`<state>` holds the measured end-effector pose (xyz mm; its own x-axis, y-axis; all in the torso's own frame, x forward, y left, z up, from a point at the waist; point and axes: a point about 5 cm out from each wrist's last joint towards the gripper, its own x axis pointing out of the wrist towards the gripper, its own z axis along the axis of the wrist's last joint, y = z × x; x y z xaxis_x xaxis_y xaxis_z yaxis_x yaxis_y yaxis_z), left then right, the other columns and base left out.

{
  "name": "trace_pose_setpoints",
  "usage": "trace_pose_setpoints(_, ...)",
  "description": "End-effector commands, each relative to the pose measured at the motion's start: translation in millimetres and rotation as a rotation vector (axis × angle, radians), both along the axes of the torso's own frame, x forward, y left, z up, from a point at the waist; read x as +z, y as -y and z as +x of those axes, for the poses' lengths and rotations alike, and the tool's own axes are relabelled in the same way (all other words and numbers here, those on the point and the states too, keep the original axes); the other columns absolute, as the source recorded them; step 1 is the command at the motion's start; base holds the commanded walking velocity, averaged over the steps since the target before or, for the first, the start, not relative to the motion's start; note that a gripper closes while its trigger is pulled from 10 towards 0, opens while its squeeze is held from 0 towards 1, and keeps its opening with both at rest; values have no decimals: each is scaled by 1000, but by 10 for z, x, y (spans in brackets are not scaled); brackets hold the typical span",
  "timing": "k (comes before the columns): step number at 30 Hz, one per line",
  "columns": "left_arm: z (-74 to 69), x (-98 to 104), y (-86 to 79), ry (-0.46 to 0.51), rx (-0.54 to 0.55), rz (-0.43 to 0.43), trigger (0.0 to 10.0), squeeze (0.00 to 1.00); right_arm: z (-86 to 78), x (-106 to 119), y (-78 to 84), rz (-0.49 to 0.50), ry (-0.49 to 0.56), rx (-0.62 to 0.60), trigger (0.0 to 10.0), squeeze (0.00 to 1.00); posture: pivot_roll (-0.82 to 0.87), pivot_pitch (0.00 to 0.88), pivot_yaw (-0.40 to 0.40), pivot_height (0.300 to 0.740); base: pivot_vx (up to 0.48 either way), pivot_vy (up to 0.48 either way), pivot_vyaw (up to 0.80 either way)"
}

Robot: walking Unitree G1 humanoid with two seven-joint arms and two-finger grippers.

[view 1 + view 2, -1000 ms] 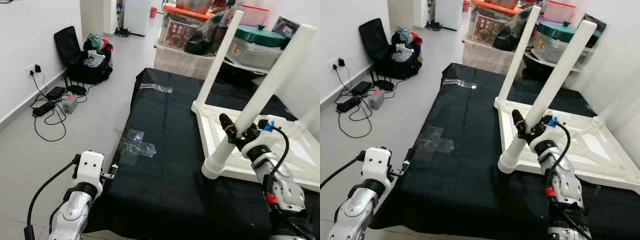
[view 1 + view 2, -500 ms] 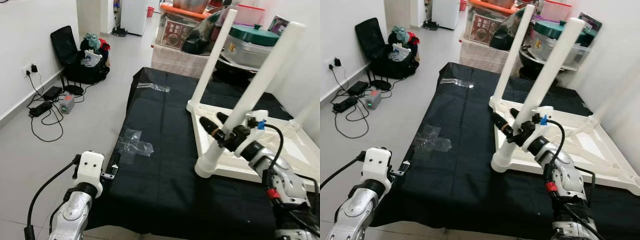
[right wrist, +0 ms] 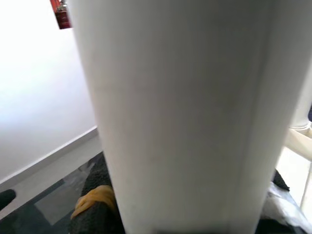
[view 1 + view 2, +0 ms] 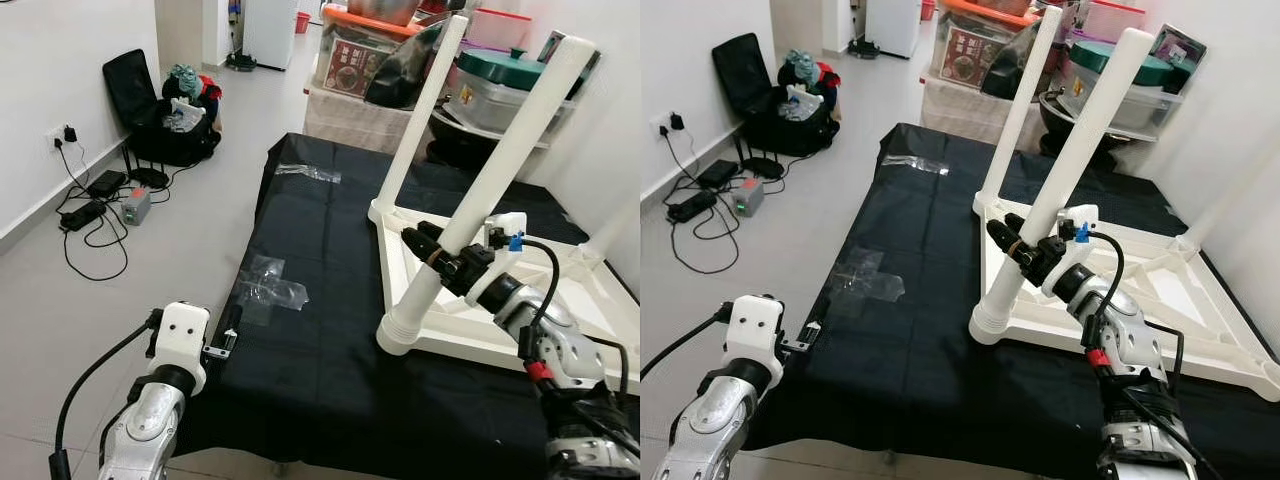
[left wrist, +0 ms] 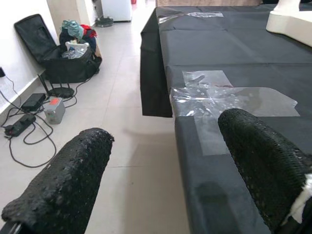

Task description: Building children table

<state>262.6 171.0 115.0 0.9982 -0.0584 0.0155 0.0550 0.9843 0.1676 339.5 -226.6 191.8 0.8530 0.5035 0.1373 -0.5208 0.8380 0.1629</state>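
Table leg (image 4: 480, 190): white plastic, smooth, slight sheen; I see ribbed rings at its base. Table frame (image 4: 470, 335): same white plastic, semi-gloss. Black cloth (image 4: 330, 300) over the work surface: matt, woven, w/ fold creases. Clear tape patches (image 4: 268, 292) on it: glossy, crinkled. Left gripper (image 5: 165, 170) fingers (image 5: 63, 190): black, rough dimpled texture, matt. Right gripper (image 4: 440, 262): black, matt, around the leg. Left arm housing (image 4: 180, 340): white smooth plastic; forearm silver metal-look. Floor (image 4: 120, 290): pale tiles, glossy.
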Motion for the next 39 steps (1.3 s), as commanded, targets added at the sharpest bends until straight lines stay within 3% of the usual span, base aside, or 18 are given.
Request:
trace_pose_setpoints(1,4,-35,50,-14,-19,-5,10000,0,-2,64,102,22,42,-61,0,0,138,0,-197,740,0,0,0)
trace_pose_setpoints(9,4,-38,55,-15,-22,-6,10000,0,-34,88,87,27,51,-91,0,0,137,0,-196,740,0,0,0)
trace_pose_setpoints(15,-6,-44,59,-19,-25,-6,10000,0,-103,91,-7,-30,45,-146,0,0,124,0,-187,740,0,0,0)
trace_pose_setpoints(16,-11,-45,59,-20,-26,-6,10000,0,-90,36,54,-78,18,-291,0,0,120,0,-189,740,0,0,0)
trace_pose_setpoints(17,-11,-45,59,-20,-26,-6,10000,0,-90,36,54,-78,18,-291,0,0,120,0,-189,740,0,0,0)
trace_pose_setpoints(18,-19,-48,50,-21,-23,-3,10000,0,-151,-189,183,-90,-94,-611,0,0,124,0,-190,740,0,0,0)
trace_pose_setpoints(19,-19,-48,50,-21,-23,-3,10000,0,-151,-189,183,-90,-94,-611,0,0,124,0,-190,740,0,0,0)
trace_pose_setpoints(20,-22,-47,40,-20,-19,0,10000,0,-255,-399,226,-104,-180,-842,0,0,125,0,-191,740,0,0,0)
trace_pose_setpoints(21,-22,-47,40,-20,-19,0,10000,0,-255,-399,226,-104,-180,-842,0,0,125,0,-191,740,0,0,0)
trace_pose_setpoints(22,-21,-44,31,-19,-15,1,10000,0,-357,-596,229,-91,-275,-997,0,0,130,0,-186,740,0,0,0)
trace_pose_setpoints(23,-21,-43,33,-20,-16,1,10000,0,-432,-780,187,-93,-366,-1072,0,0,131,0,-189,740,0,0,0)
trace_pose_setpoints(25,-21,-43,33,-20,-16,1,10000,0,-432,-780,187,-93,-366,-1072,0,0,131,0,-189,740,0,0,0)
trace_pose_setpoints(28,-17,-45,46,-21,-21,-1,10000,0,-479,-956,224,-97,-474,-1151,0,0,123,0,-189,740,0,0,0)
trace_pose_setpoints(35,-10,-46,47,-21,-19,-3,10000,0,-470,-919,362,-101,-493,-1212,0,0,123,0,-191,740,0,0,0)
trace_pose_setpoints(36,-8,-46,48,-21,-20,-3,10000,0,-444,-900,358,-97,-497,-1209,2157,0,123,0,-192,740,0,0,0)
trace_pose_setpoints(37,-7,-47,50,-21,-21,-3,10000,0,-407,-883,321,-98,-499,-1180,2157,0,123,0,-192,740,0,0,0)
trace_pose_setpoints(38,-7,-47,51,-21,-21,-3,10000,0,-372,-868,270,-86,-504,-1154,10000,0,123,0,-192,740,0,0,0)
trace_pose_setpoints(39,-7,-47,51,-22,-22,-3,10000,0,-344,-829,226,-76,-484,-1135,10000,0,123,0,-192,740,0,0,0)
